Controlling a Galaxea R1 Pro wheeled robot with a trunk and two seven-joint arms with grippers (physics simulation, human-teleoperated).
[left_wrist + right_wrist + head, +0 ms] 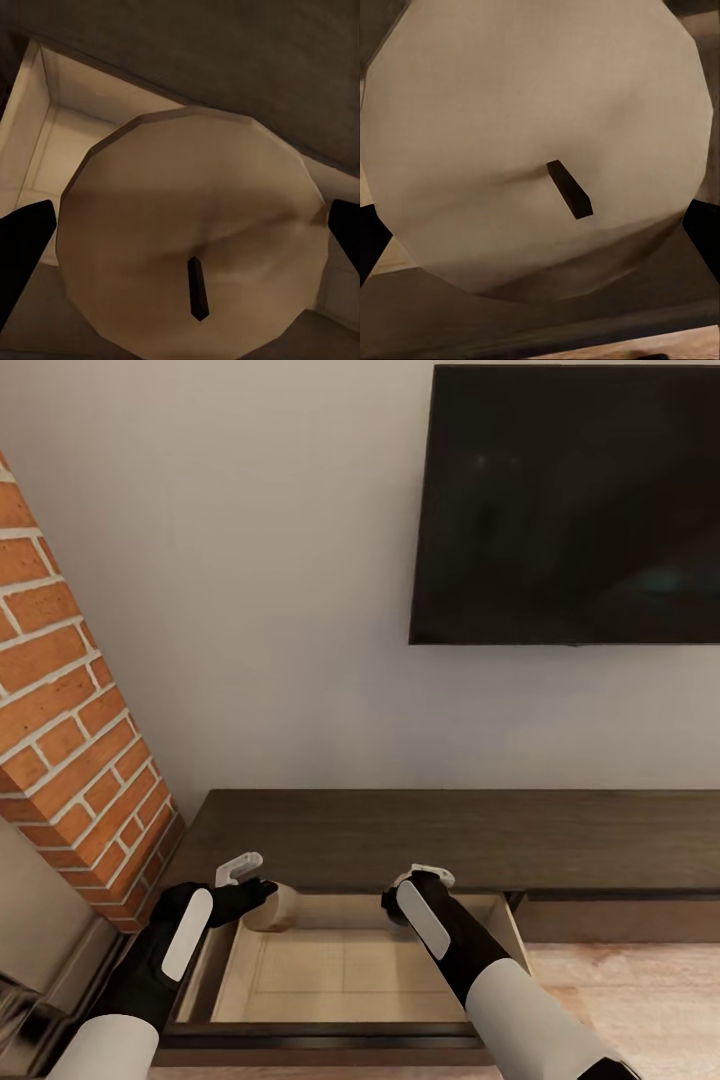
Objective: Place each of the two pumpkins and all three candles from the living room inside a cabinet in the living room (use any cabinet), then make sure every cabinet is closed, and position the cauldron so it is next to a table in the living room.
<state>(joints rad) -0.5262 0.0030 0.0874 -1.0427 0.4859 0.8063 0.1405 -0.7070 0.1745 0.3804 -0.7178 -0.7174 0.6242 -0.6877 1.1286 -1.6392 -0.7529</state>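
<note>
The cabinet is a long, low, dark brown unit against the wall, with one drawer pulled out and its pale inside bare. My left gripper is shut on a beige candle above the drawer's far left corner. The left wrist view shows that candle end-on with its dark wick, between the black fingers of my left gripper. My right gripper hangs over the drawer's far right part, shut on a second candle between its fingers. No pumpkins or cauldron are in view.
A large black TV hangs on the white wall above the cabinet. A red brick column stands close on the left. To the right of the open drawer are a closed drawer front and light wooden floor.
</note>
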